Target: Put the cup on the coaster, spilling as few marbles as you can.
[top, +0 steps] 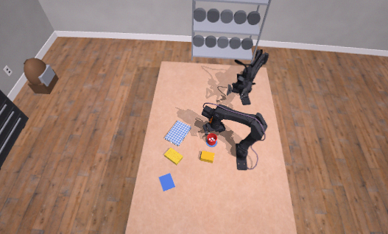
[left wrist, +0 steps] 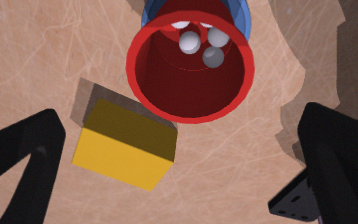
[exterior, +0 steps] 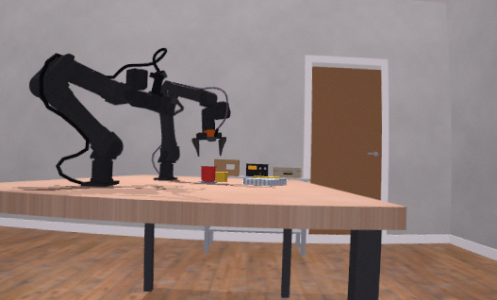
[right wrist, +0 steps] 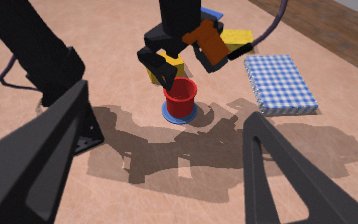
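Note:
The red cup [top: 210, 137] stands upright on the blue coaster near the table's middle. It also shows in the left wrist view [left wrist: 190, 70] with several grey and white marbles [left wrist: 200, 42] inside, and the coaster's rim [left wrist: 242, 20] shows behind it. In the right wrist view the cup [right wrist: 180, 97] sits on the coaster. My left gripper [exterior: 208, 143] is open and empty, hovering above the cup [exterior: 207, 174]. My right gripper [top: 238, 93] is open and empty, raised at the far end of the table.
A yellow block [top: 207, 157] lies just beside the cup, also in the left wrist view [left wrist: 125, 145]. Another yellow block [top: 173, 155], a checkered cloth [top: 177, 132] and a blue square [top: 166, 182] lie to the left. A shelf with grey discs [top: 227, 27] stands behind the table.

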